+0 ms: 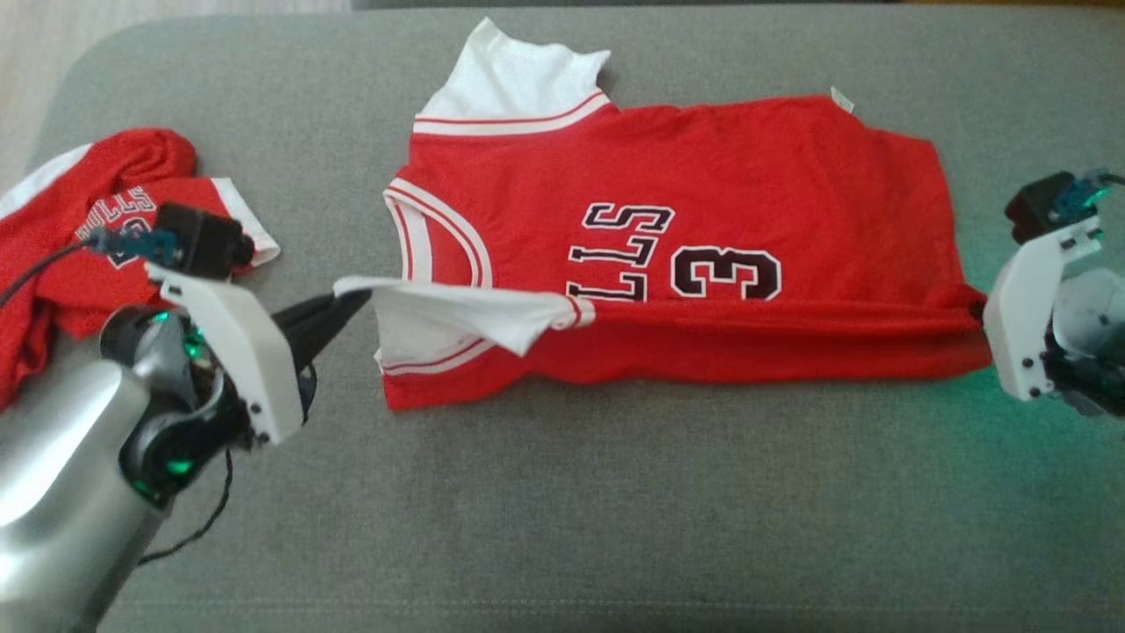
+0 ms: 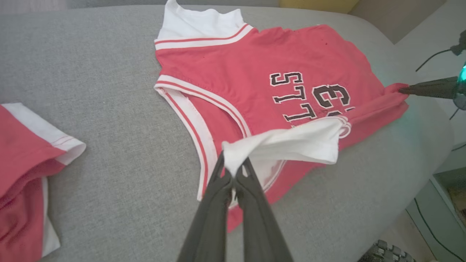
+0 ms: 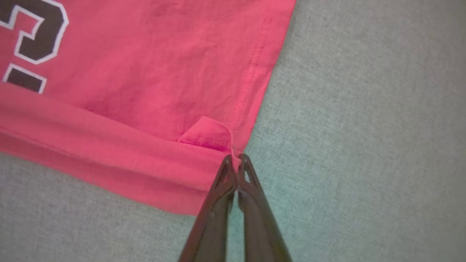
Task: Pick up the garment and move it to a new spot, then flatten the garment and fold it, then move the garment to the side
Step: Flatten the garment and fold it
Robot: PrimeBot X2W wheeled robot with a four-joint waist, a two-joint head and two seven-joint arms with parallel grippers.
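Note:
The garment [image 1: 703, 176] is a red jersey with white sleeves and dark lettering, spread sideways across the grey cushion [image 1: 615, 510]. Its near long edge is lifted and rolled over toward the lettering. My left gripper [image 1: 359, 297] is shut on the white sleeve [image 2: 291, 143] at the collar end; in the left wrist view my left gripper [image 2: 233, 171] pinches the white cloth between its tips. My right gripper [image 3: 236, 157] is shut on the red hem corner [image 3: 207, 136] at the other end. In the left wrist view the right gripper [image 2: 402, 89] holds that same corner.
A second red garment [image 1: 88, 246] lies crumpled at the cushion's left end, beside my left arm; its white-trimmed edge [image 2: 43, 134] is near. The cushion's right edge [image 2: 433, 145] drops to a floor with cables and a pale shelf [image 2: 444, 203].

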